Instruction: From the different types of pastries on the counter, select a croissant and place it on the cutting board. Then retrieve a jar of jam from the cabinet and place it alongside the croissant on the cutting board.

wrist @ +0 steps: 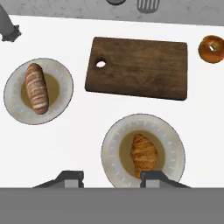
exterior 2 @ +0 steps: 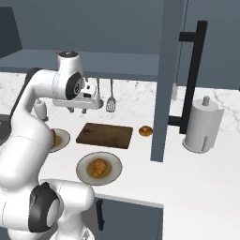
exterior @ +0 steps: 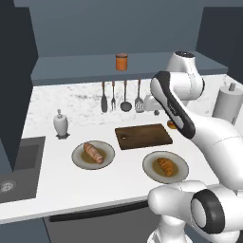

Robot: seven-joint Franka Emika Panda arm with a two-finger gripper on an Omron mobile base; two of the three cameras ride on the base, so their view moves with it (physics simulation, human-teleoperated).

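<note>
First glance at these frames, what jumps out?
The big white arm sweeping over the counter, its hand hovering above the dark cutting board, which lies bare. In front of the board sit two round plates: the croissant on the one nearer the hand, the reddish-brown roll on the other. The orange jam jar stands alone on the shelf behind.

Surface [wrist: 87, 131]: board [wrist: 138, 68], two plates [wrist: 142, 151] [wrist: 38, 91], bagel [wrist: 211, 49], shaker [exterior: 60, 123], canister [exterior 2: 201, 124]. Shelf [exterior: 85, 64]: jar [exterior: 121, 61].
</note>
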